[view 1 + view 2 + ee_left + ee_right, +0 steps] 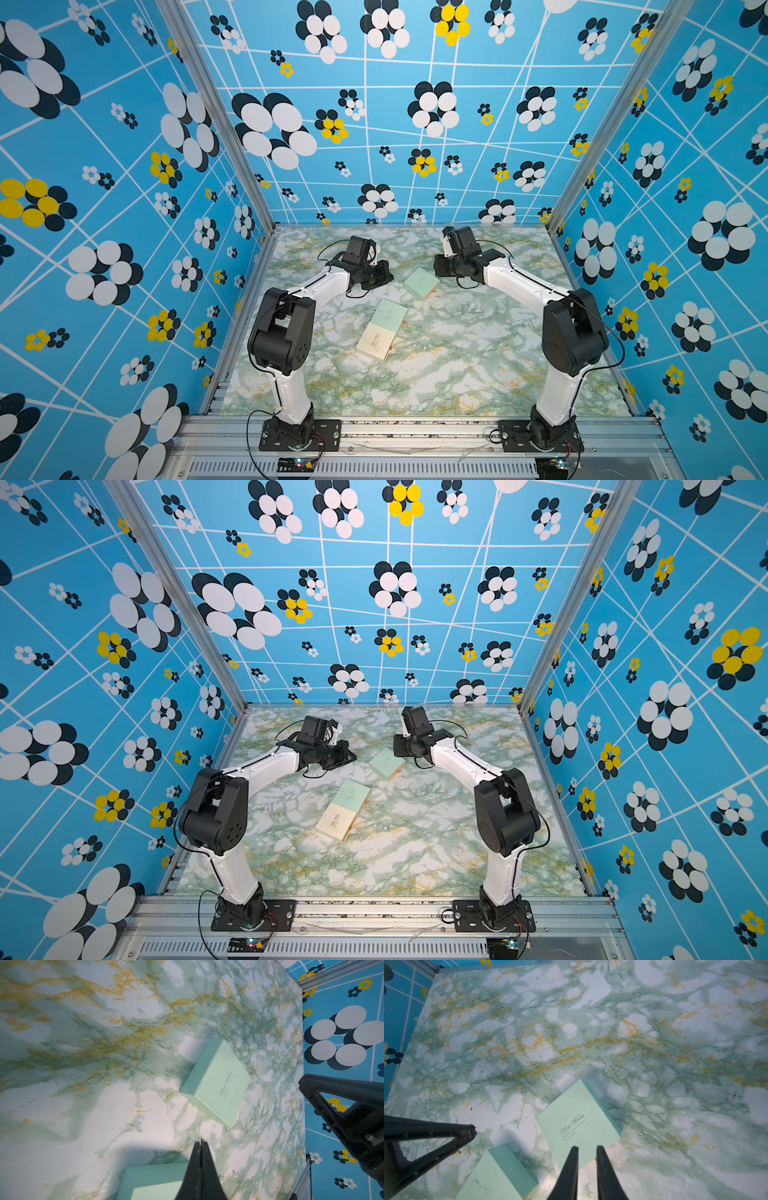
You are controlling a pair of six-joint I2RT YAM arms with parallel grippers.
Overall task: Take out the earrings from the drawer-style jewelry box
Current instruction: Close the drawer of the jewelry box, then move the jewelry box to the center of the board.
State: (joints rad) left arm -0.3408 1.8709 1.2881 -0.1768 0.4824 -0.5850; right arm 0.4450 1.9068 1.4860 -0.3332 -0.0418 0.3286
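Right wrist view: the right gripper (pixel 587 1148) hangs over the near edge of the mint box (pixel 577 1126), its jaws parted by a narrow gap with nothing between them. Left wrist view: the left gripper (pixel 201 1144) is fully closed, tips meeting, and holds nothing. It sits above the table (pixel 83 1126), between the mint box and the two-tone box (pixel 153 1180).

Location of task items: the earrings (pixel 232 1173) show as small silvery glints lying loose on the table just beside the two-tone box. An orange speck (pixel 595 1159) lies at the mint box's edge and is probably a drawer's pull tab. Whether any pieces are inside either box cannot be told, nor whether the cream half of the two-tone box is a drawer pulled out.

Risks, as judged:
- The pieces are tiny and nearly lost against the veined marble, so a descending finger could flick or scatter them.
- A pinch taken off the flat surface may slip, since the pieces are small and round.
- Neither box is held, so a push on a drawer would likely slide the whole box, possibly over the loose pieces.
- Both grippers are near each other around the mint box, so contact between the arms is possible.

Writing: "Best Wishes" in silver script on the mint box lid, with finer lines beneath that are illegible. In both top views the cream half carries script too small to read
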